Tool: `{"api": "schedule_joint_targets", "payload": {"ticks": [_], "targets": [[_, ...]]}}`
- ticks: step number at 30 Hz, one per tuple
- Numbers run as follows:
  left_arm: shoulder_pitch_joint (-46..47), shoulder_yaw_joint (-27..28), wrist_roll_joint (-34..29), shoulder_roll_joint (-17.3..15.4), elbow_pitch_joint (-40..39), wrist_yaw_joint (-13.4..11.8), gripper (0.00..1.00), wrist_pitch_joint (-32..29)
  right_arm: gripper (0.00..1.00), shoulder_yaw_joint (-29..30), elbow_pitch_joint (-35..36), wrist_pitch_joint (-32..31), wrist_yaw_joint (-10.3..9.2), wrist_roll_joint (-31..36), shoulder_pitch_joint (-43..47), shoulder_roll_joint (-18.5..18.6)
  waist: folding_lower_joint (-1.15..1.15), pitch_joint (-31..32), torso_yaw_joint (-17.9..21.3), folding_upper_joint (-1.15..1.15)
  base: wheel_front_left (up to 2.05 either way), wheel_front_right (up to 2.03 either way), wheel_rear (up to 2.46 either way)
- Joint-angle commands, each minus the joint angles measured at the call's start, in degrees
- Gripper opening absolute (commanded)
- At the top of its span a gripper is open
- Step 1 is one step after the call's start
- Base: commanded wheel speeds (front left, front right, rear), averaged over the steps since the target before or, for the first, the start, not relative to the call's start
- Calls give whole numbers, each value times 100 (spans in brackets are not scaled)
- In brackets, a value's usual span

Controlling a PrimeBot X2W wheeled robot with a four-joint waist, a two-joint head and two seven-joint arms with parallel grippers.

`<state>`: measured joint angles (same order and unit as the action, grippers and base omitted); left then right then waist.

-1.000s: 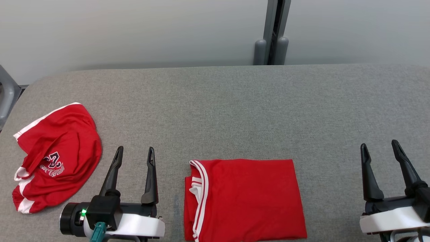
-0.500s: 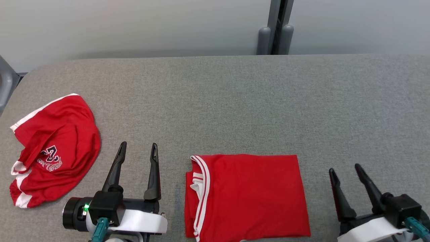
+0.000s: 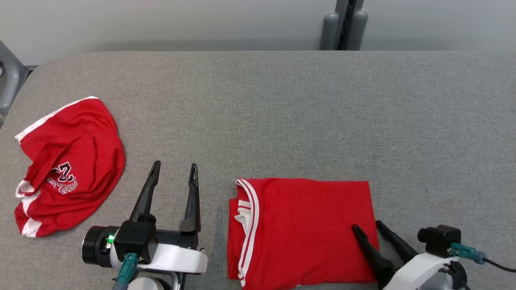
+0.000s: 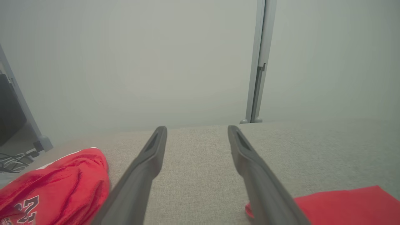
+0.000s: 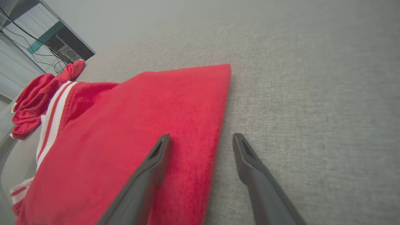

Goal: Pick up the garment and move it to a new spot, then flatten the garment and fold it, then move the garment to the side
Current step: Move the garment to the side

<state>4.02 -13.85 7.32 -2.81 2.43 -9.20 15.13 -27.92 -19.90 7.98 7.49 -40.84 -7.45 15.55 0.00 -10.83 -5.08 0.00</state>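
the grey padded table (image 3: 282, 121) spans the head view, its far edge running along a pale wall (image 3: 161, 20) and its far-left corner rounded. most of its surface is bare: the far half except at the left, and a wide stretch to the right of the cloth.

the folded red garment (image 3: 306, 229) lies flat at the near middle as a neat rectangle, with the white-striped collar along its left side and its near edge close to the table's front. a crumpled red garment (image 3: 68, 165) with white trim and dark lettering sits well apart at the far left, near the table's left edge.

the left gripper (image 3: 175, 164) hovers over bare table between the two garments, jaws spread wide, grasping nothing. the right gripper (image 3: 367, 224) is low at the folded garment's right edge, also spread wide with nothing in it. in the right wrist view (image 5: 202, 137) one finger lies over the red cloth and the other over grey table, straddling that edge; whether either touches cannot be told.

a grey post (image 3: 346, 24) stands behind the table.
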Motion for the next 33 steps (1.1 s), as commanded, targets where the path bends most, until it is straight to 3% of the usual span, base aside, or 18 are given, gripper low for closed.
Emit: {"api": "schedule_joint_targets", "payload": {"ticks": [1, 4, 6, 7, 8, 18, 25, 33], "targets": [[109, -15, -17, -20, 9, 5, 100, 0, 100, -113, -38, -136, 0, -264, -101, 83, 0, -27, -48, 0, 0, 0, 0], [144, -48, -36, -21, 18, -20, 100, 0, 100, -363, -72, -310, 0, -550, -214, 190, 0, -48, -109, 0, 0, 0, 0], [143, -62, -43, -20, 22, -35, 100, 0, 43, -503, -109, -394, 0, -668, -265, 258, 0, -50, -142, 0, 0, 0, 0], [143, -62, -43, -20, 22, -35, 100, 0, 43, -503, -109, -394, 0, -668, -265, 258, 0, -50, -142, 0, 0, 0, 0], [131, -68, -59, -20, 26, -47, 100, 0, 0, -556, -125, -403, 0, -686, -297, 288, 0, -48, -153, 0, 0, 0, 0], [164, -220, -434, -19, -44, 70, 100, 0, 0, -975, -345, -282, -1, -569, -815, 729, 0, 99, 82, 0, 0, 0, 0], [290, -266, -575, -20, -126, 172, 100, -1, 0, -1511, -380, -432, -1, -256, -1622, 1499, 0, -101, 609, 0, 0, 0, 0], [921, -367, -769, -51, -252, 330, 100, 0, 0, -1922, -621, -311, -1, -291, -2851, 2439, 0, -1079, 1008, 0, 0, 0, 0]]}}
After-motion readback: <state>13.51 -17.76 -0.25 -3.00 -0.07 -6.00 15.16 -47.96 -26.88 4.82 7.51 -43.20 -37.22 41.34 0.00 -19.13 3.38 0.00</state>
